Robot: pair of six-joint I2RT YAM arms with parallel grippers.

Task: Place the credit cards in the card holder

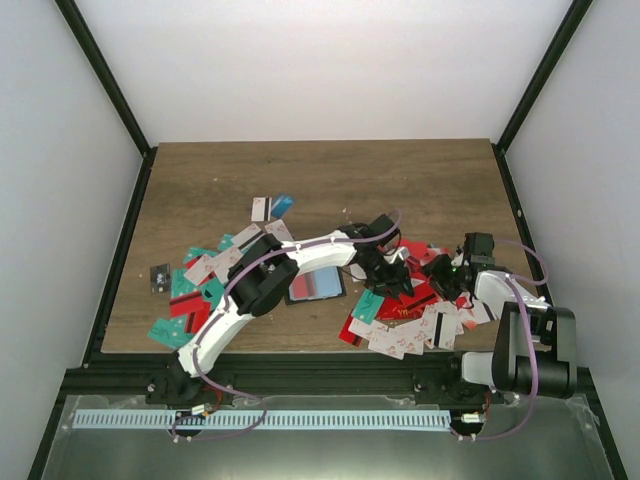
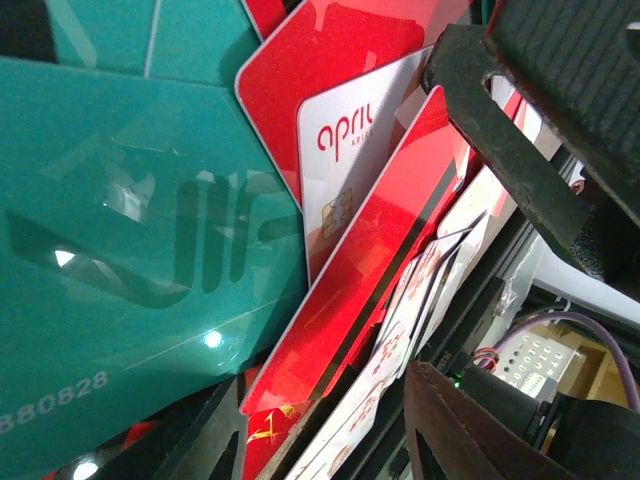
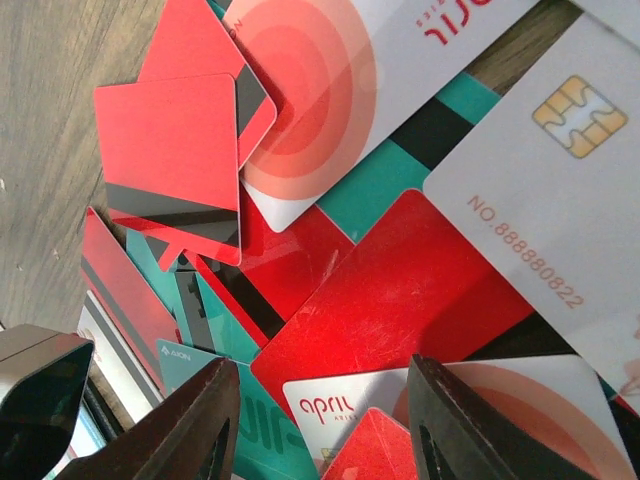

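Credit cards lie in two heaps, one on the left [image 1: 200, 280] and one on the right [image 1: 405, 325]. The card holder [image 1: 315, 285] lies open between them, showing blue and pink sleeves. My left gripper [image 1: 385, 275] reaches over to the right heap and stands open. In its wrist view a tilted red striped card [image 2: 340, 320] rises between its fingers [image 2: 200, 445], beside a teal card [image 2: 130, 230]. My right gripper [image 1: 447, 280] is open just above the same heap, with a white "april" card [image 3: 350, 400] and a red card [image 3: 400, 290] under the gap.
The two grippers are close together; the right one's dark finger [image 2: 520, 130] fills the left wrist view's upper right. A small black item [image 1: 160, 277] lies near the table's left edge. Black frame rails [image 1: 300, 375] run along the near edge.
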